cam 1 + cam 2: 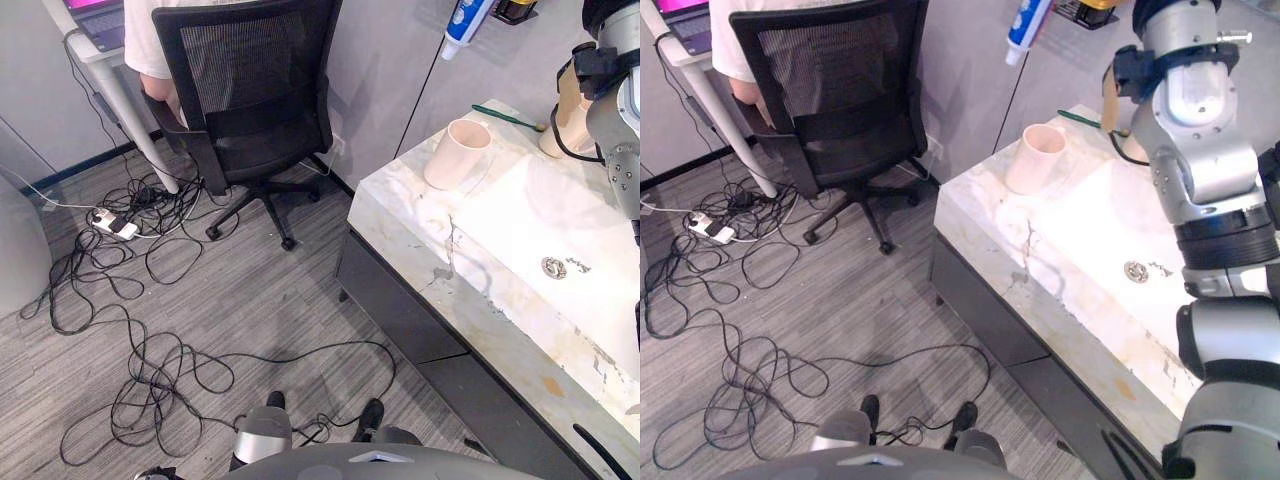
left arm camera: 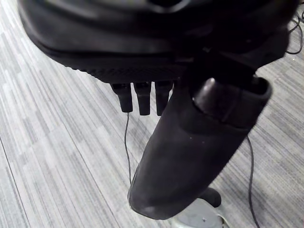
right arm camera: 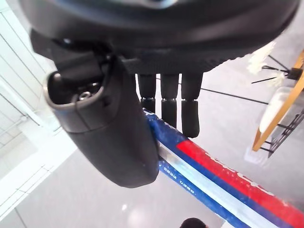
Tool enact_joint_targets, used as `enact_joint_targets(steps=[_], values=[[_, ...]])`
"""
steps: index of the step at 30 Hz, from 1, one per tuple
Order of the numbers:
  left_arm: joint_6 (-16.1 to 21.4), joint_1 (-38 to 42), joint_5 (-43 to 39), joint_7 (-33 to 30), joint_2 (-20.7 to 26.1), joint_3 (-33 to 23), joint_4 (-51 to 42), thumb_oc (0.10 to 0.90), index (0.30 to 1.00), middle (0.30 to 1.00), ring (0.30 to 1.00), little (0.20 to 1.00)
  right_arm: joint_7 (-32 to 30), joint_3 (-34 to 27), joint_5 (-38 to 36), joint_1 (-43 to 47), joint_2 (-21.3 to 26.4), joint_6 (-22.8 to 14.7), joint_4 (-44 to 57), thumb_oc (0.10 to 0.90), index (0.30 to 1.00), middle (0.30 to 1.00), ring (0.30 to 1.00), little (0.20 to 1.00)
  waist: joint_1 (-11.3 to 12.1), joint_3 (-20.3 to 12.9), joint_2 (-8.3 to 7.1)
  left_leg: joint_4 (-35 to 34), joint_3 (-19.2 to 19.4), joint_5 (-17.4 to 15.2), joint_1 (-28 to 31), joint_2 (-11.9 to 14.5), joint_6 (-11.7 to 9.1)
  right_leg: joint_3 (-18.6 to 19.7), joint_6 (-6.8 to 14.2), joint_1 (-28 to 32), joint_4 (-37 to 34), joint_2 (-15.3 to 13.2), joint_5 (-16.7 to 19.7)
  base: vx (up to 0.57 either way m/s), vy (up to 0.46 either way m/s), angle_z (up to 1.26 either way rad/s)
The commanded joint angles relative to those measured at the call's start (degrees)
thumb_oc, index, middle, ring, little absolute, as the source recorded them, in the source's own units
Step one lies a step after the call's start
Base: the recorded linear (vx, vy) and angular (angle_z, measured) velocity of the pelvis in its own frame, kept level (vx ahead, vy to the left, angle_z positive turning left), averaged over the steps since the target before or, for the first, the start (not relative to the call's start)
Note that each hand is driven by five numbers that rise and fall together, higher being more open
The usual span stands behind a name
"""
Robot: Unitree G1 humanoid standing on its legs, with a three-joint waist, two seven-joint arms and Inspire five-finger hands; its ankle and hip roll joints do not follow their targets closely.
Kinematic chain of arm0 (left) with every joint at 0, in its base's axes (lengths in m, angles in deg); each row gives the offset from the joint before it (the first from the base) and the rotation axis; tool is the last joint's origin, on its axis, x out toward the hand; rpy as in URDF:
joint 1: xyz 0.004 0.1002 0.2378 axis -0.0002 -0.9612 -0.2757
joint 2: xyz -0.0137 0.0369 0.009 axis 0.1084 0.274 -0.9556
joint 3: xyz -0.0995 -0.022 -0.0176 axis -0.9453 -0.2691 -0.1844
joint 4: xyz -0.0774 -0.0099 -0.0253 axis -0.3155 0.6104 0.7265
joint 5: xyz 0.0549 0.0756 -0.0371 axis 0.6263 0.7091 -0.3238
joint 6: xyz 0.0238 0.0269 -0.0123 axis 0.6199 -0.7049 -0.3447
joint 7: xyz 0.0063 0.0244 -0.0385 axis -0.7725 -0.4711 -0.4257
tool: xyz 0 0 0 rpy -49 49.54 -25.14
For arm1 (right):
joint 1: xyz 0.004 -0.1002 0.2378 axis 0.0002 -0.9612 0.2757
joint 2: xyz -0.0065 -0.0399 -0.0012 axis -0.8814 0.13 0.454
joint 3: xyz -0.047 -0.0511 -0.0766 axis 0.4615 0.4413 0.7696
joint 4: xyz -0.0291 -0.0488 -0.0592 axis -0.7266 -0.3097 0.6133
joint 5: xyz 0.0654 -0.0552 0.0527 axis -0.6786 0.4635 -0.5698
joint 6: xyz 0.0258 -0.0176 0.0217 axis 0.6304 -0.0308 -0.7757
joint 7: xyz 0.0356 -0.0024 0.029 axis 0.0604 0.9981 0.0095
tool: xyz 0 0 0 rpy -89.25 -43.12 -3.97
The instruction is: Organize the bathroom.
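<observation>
A blue, red and white toothpaste tube (image 1: 462,22) hangs cap-down in front of the wall above the marble counter (image 1: 400,205). In the right wrist view my right hand (image 3: 111,133) has its thumb on one side of the toothpaste tube (image 3: 213,178) and its fingers (image 3: 169,107) curled over the other. A pink cup (image 1: 457,152) stands upright near the counter's left corner. A green toothbrush (image 1: 508,117) lies behind it. A beige cup (image 1: 556,135) stands at the back, partly behind my right arm. My left hand (image 2: 190,156) hangs relaxed over the floor.
The white sink basin (image 1: 560,215) with its drain (image 1: 553,266) takes up the counter's right part. A wall shelf (image 1: 1090,10) holds items above. A person sits on a black office chair (image 1: 250,100) at the back left. Cables (image 1: 150,340) and a power strip (image 1: 114,226) cover the floor.
</observation>
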Motion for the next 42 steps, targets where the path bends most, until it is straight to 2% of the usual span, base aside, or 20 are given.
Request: enact_joint_targets(steps=[1,11,13,16,26,33,39,40,41,42], values=[[-0.56,-2.81,1.15,-0.31,4.91,3.20,0.71,0.800,0.900,0.900,0.900,0.900,-0.39,-4.27,2.06,5.38,1.62,-6.74,0.44,0.400,0.300,0.300,0.300,0.300,-0.31,-3.02,0.45,1.98,2.32,-5.95,1.02,2.90,-0.56,0.84,2.58,-5.82,7.13,-2.32,-3.77,0.00,0.000,0.00],[-0.43,-1.80,0.04,-0.30,5.30,4.45,-1.11,0.800,0.900,0.900,0.900,0.900,0.97,-3.92,1.67,5.41,1.79,-7.98,-1.76,0.400,0.300,0.300,0.300,0.300,-0.52,-1.52,0.96,2.49,2.24,-5.96,0.20,2.87,-0.59,1.26,2.51,-6.56,7.27,-2.43,-3.65,-0.03,-0.008,-0.02],[-0.84,-1.13,-0.28,-0.15,5.04,5.07,-2.29,0.800,0.900,0.900,0.900,0.900,1.08,-4.25,0.82,5.32,0.69,-7.57,-2.27,0.400,0.300,0.300,0.300,0.300,-0.72,-0.48,1.68,2.80,2.11,-5.86,-0.56,2.94,-0.69,1.76,2.26,-7.19,7.42,-2.36,-3.76,-0.09,0.010,-0.01],[-0.50,-1.01,-0.48,0.00,5.00,5.30,-2.05,0.800,0.900,0.900,0.900,0.900,1.31,-4.38,0.35,5.03,0.31,-7.86,-2.58,0.400,0.300,0.300,0.300,0.300,-0.79,-0.15,1.87,2.96,2.06,-5.83,-0.74,2.94,-0.69,1.87,2.14,-7.25,7.49,-2.33,-3.82,-0.02,0.004,0.00],[-0.87,-0.44,-1.09,-0.26,4.19,5.91,-3.51,0.800,0.900,0.900,0.900,0.900,1.40,-6.57,-0.10,2.32,-1.76,-5.79,-0.63,0.400,0.300,0.300,0.300,0.300,-1.64,0.86,2.36,3.01,2.39,-5.79,-1.14,3.27,-0.84,2.63,1.78,-7.93,7.46,-2.18,-3.91,-0.01,0.004,-0.01],[-0.79,-0.48,-1.26,-0.47,3.93,6.33,-3.59,0.800,0.900,0.900,0.900,0.900,2.44,-6.88,-0.53,1.44,-1.77,-5.99,-0.60,0.400,0.300,0.300,0.300,0.300,-2.10,1.01,2.42,2.85,2.75,-5.74,-1.09,3.32,-0.81,2.98,1.66,-8.10,7.28,-2.06,-3.81,0.00,0.001,0.00],[-0.91,-0.63,-0.85,-0.51,3.66,5.94,-3.85,0.800,0.900,0.900,0.900,0.900,3.47,-7.63,-1.17,-0.41,-2.56,-3.88,1.21,0.400,0.300,0.300,0.300,0.300,-2.68,0.44,2.48,2.44,3.14,-5.76,-0.68,3.18,-0.81,3.38,1.53,-7.72,6.64,-1.85,-3.74,0.01,0.004,-0.02],[-0.97,-0.69,-0.70,-0.49,3.64,5.84,-3.87,0.800,0.900,0.900,0.900,0.900,3.74,-7.74,-1.65,-0.80,-2.69,-3.44,1.37,0.445,0.368,0.368,0.368,0.368,-2.74,0.36,2.47,2.41,3.18,-5.75,-0.59,3.17,-0.78,3.44,1.52,-7.64,6.58,-1.84,-3.74,0.02,0.005,-0.04],[-0.96,-0.80,-0.73,-0.53,3.58,5.92,-3.84,0.800,0.900,0.900,0.900,0.900,4.17,-7.94,-2.46,-1.31,-2.96,-3.14,1.40,0.590,0.585,0.585,0.585,0.585,-2.79,0.26,2.49,2.33,3.24,-5.72,-0.46,3.17,-0.78,3.51,1.49,-7.47,6.49,-1.82,-3.77,0.02,0.006,-0.06],[-1.24,-0.73,-0.84,-0.54,3.58,6.00,-3.95,0.800,0.900,0.900,0.900,0.900,4.59,-8.17,-2.64,-1.74,-3.22,-2.79,1.54,0.800,0.900,0.900,0.900,0.900,-2.89,0.24,2.53,2.26,3.26,-5.72,-0.38,3.16,-0.78,3.58,1.48,-7.46,6.47,-1.78,-3.77,0.02,0.005,-0.06]])
